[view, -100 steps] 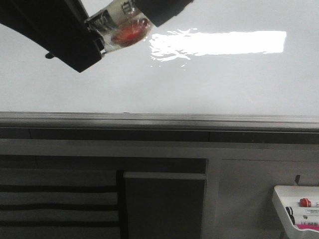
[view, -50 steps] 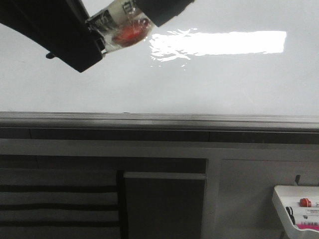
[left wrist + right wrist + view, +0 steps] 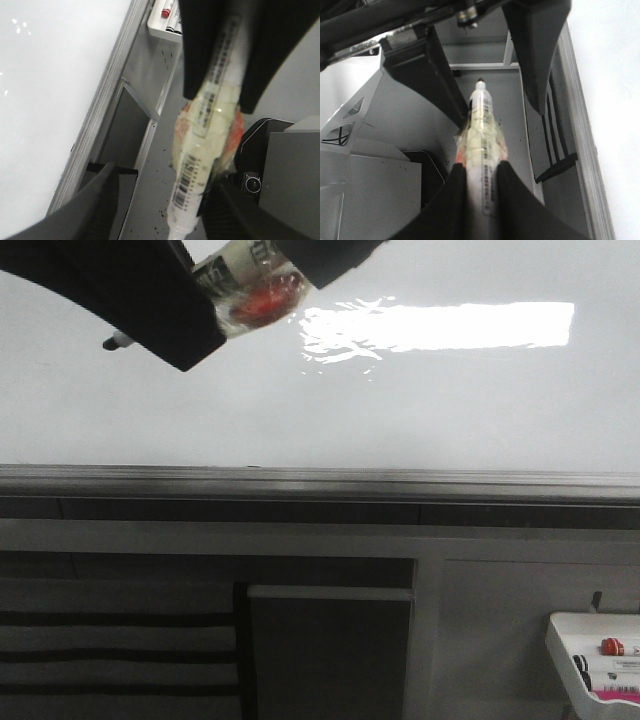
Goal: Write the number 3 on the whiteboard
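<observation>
The whiteboard (image 3: 420,400) fills the upper front view, glossy with a bright glare, and the number 3 is out of view on it. A white marker (image 3: 250,290) wrapped in clear tape over a red patch sits at the top left. My right gripper (image 3: 482,167) is shut on the marker's barrel (image 3: 482,125). My left gripper (image 3: 167,175) is open, one finger on each side of the marker (image 3: 210,115) without touching it. One dark left finger (image 3: 130,300) hides most of the marker's front, and only the black tip (image 3: 115,341) pokes out, well away from the board.
A grey metal rail (image 3: 320,480) runs along the board's lower edge, with dark cabinet panels (image 3: 330,650) below. A small white marker tray (image 3: 595,640) with spare markers hangs at the lower right.
The left gripper has slid to the right along the marker. The marker tip has shifted a little right and up.
</observation>
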You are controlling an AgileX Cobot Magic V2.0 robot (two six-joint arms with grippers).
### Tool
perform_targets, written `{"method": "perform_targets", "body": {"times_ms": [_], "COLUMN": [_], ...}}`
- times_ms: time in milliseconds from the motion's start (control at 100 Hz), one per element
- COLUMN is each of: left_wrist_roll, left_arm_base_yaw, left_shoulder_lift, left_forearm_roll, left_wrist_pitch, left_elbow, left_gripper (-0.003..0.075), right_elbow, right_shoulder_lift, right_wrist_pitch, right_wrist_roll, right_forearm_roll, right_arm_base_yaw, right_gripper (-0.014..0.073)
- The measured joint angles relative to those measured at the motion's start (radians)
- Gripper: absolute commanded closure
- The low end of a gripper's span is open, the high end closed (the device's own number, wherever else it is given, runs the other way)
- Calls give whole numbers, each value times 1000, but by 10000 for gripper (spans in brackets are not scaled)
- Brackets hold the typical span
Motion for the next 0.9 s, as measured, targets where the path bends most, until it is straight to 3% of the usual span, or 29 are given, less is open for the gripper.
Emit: {"method": "perform_targets", "body": {"times_ms": [300,630,900], "left_wrist_roll": [-6,-6,-23], "left_arm_base_yaw": [0,0,55], "left_shoulder_lift": [2,2,-97], "left_forearm_roll": [-20,-23,-70], "left_wrist_pitch": [-44,-44,-30], "left_elbow": [0,0,40], "left_gripper": [449,534,618], "right_elbow": [-18,3,193], "right_shoulder_lift": [-69,-258,-319], "right_wrist_pitch": [31,56,-124], "right_wrist_roll": [106,426,582], "right_forearm_roll": [-107,-352,-368], "right_arm_base_yaw": [-92,-156,-251], "right_gripper": [665,665,665]}}
